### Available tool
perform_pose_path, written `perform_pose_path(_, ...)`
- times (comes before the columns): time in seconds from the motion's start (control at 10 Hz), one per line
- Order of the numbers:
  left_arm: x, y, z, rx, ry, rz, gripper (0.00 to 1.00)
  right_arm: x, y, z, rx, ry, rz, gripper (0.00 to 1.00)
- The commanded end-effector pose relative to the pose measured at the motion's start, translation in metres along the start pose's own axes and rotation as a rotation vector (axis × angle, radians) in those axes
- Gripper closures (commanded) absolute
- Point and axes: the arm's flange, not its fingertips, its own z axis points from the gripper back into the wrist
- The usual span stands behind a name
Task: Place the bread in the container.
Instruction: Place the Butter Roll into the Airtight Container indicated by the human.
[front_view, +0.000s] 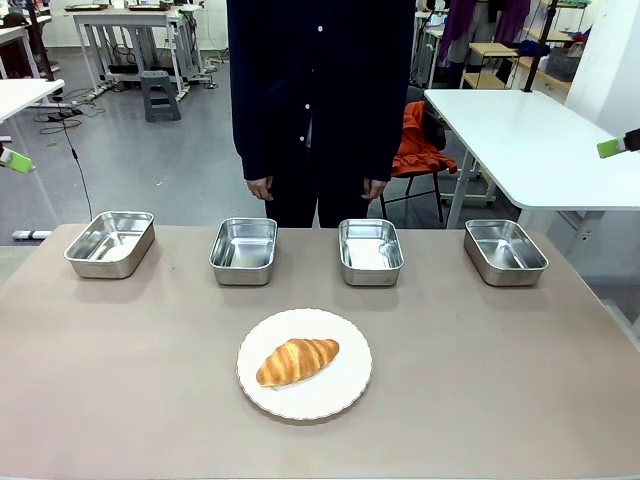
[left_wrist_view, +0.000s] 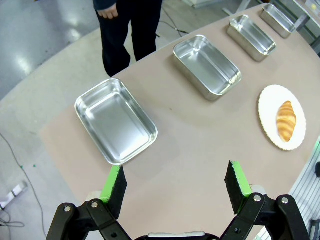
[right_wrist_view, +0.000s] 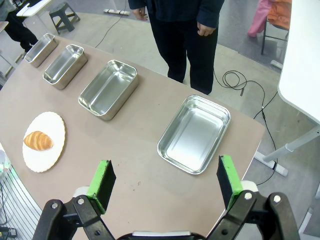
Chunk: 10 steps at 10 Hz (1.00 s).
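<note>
Counter (front_view: 500, 380), brown top. Bread (front_view: 298, 361) lies on a round white plate (front_view: 340, 395), midway along the robot-side edge and a little in from it. It lies slantwise, untouched by hand or jaws.

Four steel containers stand in a row along the far edge, well apart from each other and from the plate, and all of them are empty: far-left container (front_view: 105, 265), second container (front_view: 243, 270), third container (front_view: 370, 272), far-right container (front_view: 505, 270). Cannot tell which is the task's one.

Person (front_view: 320, 100) stands at the far edge behind the two middle containers. Both hands hang down, one hand (front_view: 262, 188) and the other hand (front_view: 373, 188), off the counter.

Left jaws are spread wide and hold nothing. They are held high over the counter's left end, just short of the far-left container.

Right jaws are likewise spread wide and hold nothing. They are high over the right end, near the far-right container.
</note>
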Motion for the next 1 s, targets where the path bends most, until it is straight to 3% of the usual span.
perform_pose_path(0.0,0.0013,-0.0006,0.0008,0.003,-0.009,0.002,0.00,0.0005,-0.0003,-0.0011,0.012,-0.017,-0.004,0.00)
perform_pose_path(0.9,0.0013,-0.0006,0.0008,0.003,-0.009,0.002,0.00,0.0005,-0.0003,-0.0011,0.012,-0.017,-0.004,0.00)
